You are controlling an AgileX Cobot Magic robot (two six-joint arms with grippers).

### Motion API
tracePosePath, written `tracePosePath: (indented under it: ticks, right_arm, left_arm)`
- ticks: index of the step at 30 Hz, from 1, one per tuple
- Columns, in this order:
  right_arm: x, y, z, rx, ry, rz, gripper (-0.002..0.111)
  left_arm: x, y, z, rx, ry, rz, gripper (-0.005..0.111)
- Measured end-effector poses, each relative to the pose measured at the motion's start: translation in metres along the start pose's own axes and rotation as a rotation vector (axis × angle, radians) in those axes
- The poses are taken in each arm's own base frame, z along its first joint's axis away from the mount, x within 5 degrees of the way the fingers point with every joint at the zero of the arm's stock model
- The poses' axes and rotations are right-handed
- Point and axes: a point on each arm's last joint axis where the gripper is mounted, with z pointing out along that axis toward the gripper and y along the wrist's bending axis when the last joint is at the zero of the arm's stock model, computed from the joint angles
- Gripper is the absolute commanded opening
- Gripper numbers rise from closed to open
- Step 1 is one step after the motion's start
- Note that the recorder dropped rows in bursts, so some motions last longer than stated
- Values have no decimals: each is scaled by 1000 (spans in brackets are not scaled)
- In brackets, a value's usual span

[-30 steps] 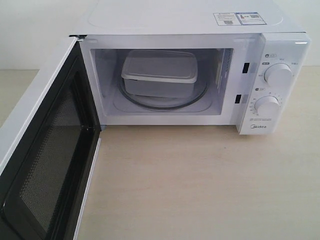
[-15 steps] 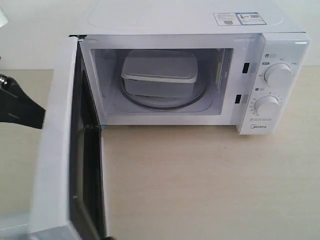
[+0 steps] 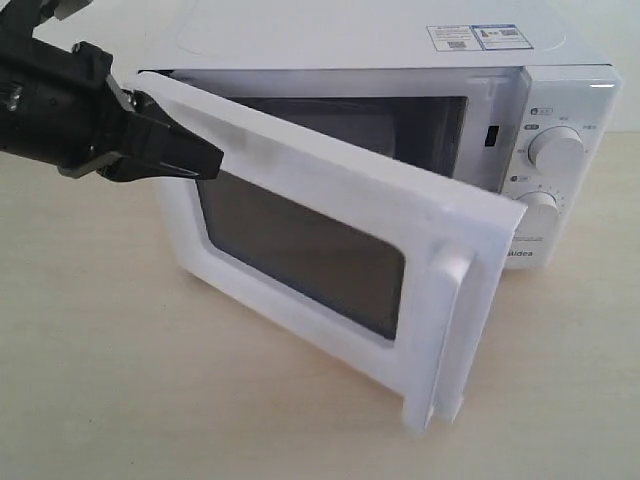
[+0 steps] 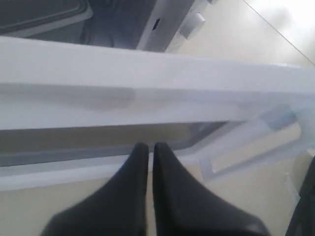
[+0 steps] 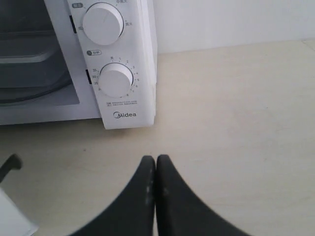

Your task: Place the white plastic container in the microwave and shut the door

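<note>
1. Pale wood-look tabletop fills the lower part of the exterior view, with a plain light wall behind.
2. Upper left, exterior view: the black left gripper is pinched closed and carries nothing. Its tips appear to rest against the outer face of the door, near the hinge-side top corner. In the left wrist view the fingers lie close together with a narrow gap.
3. Centre: the door stands roughly half swung, window toward the camera. The bar handle sits at its lower right, along the latch-side edge.
4. Right: the microwave body, with two dials on its panel.
5. Judgement: the step in hand is pushing the door shut.
   - Contact this near the hinge gives poor leverage, so it should move toward the handle edge.
   - Follow the door's arc and press squarely until it latches.
   - Push slowly so the oven does not skid.
6. View differences:
   - The exterior view hides much of the cavity behind the door.
   - The left wrist view shows a corner of the white plastic container inside, past the door's top edge.
   - The right wrist view shows the container in the cavity.
   - The right wrist view shows the right gripper, clenched and empty, over bare table in front of the dial panel.
</note>
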Motion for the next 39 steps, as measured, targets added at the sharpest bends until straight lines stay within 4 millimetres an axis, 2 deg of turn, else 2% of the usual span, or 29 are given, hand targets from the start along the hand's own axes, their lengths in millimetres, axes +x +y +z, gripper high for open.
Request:
tracePosePath:
  ticks: [39]
  right_arm:
    - [-2, 0, 0, -1, -19, 0, 0]
  left_arm:
    - [0, 0, 1, 7, -1, 1, 4]
